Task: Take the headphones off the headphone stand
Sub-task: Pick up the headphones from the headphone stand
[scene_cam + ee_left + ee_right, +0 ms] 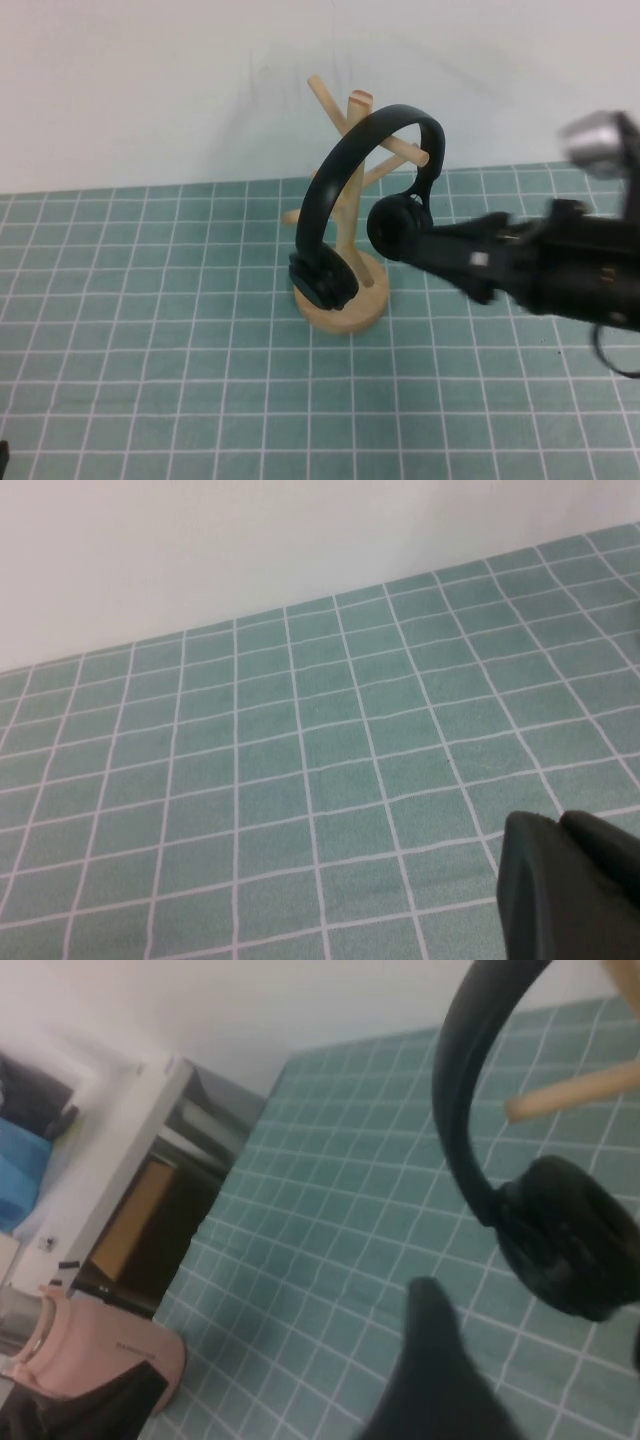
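Observation:
The black headphones (340, 165) hang by their headband over the pegs of the light wooden stand (350, 315) at the mat's middle back. One ear cup (322, 278) rests low by the stand's base, and the other (395, 228) hangs on the right side. My right gripper (418, 245) reaches in from the right, its tip at that right ear cup. In the right wrist view my right gripper (535, 1325) is open, with one finger (430, 1360) showing and an ear cup (565, 1245) just beyond the tips. My left gripper (558, 825) is shut and empty, low over the bare mat.
A green grid mat (150, 330) covers the table, with a white wall (150, 80) behind it. In the right wrist view, a pink object (90, 1355) and dark furniture (150, 1230) stand beyond the table's edge.

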`<state>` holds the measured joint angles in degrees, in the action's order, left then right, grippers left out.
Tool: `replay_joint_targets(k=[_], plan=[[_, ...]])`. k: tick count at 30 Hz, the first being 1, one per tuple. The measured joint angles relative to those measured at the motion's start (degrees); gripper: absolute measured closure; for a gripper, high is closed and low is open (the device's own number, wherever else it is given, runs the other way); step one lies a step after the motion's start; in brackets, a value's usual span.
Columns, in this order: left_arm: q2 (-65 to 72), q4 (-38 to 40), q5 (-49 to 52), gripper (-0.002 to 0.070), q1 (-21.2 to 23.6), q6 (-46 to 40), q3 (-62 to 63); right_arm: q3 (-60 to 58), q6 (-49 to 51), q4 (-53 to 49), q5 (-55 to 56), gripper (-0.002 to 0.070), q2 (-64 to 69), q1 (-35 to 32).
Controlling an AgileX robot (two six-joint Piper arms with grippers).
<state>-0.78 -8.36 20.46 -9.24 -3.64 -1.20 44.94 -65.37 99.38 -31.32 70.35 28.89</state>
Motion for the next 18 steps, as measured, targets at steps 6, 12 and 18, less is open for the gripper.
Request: replay_joint_targets(k=[6, 12, 18], plan=[[0.0, 0.0, 0.0, 0.068, 0.0, 0.0, 0.0, 7.1, 4.1, 0.0, 2.7, 0.0181, 7.3, 1.6], [0.0, 0.0, 0.0, 0.068, 0.0, 0.0, 0.0, 11.4, 5.3, 0.0, 2.3, 0.0181, 11.6, 1.6], [0.0, 0.0, 0.0, 0.068, 0.0, 0.0, 0.0, 14.3, 5.3, 0.0, 2.9, 0.0182, 14.4, 1.6]])
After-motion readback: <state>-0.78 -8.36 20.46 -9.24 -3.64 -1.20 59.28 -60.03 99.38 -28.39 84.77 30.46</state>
